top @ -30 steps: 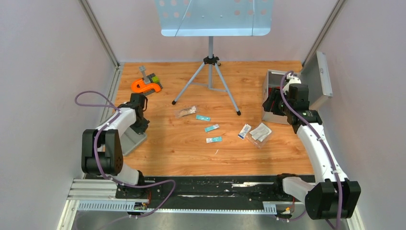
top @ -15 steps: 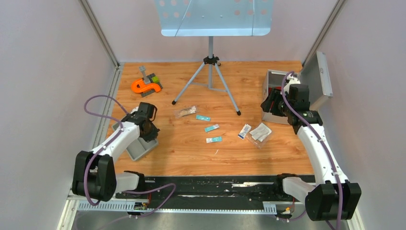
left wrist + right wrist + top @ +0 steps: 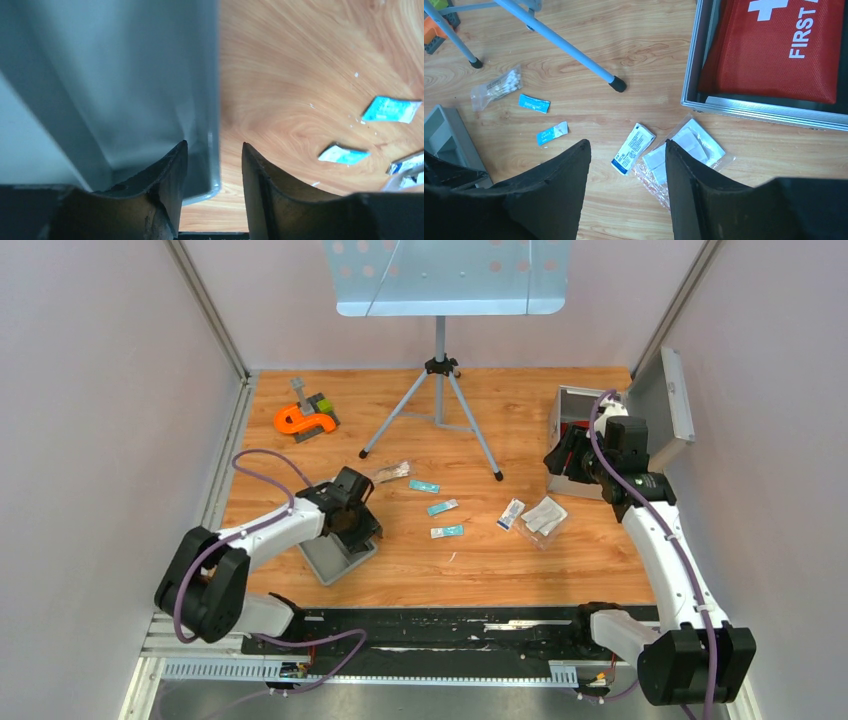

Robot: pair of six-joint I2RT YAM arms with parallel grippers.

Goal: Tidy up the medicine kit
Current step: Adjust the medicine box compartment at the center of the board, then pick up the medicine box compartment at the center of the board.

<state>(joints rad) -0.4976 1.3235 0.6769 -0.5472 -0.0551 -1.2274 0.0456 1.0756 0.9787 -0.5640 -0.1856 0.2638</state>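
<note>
Since the medicine kit [image 3: 568, 398] stands open at the far right of the surface [image 3: 470, 560], it lies well apart from the left pincer [image 3: 214, 145], off to that pincer's right. The right pincer [image 3: 627, 143] is much nearer (it hangs just before the front rim of the case). The left pincer is parted around one wall of the grey tray [image 3: 125, 75], one finger inside and the other outside with a gap, so I judge that it does not clamp. The right pincer is parted and holds nothing. Small packets [image 3: 447, 506] lie between tray and kit, with bare wood around them. A red pouch [image 3: 774, 50] lies in the case.
</note>
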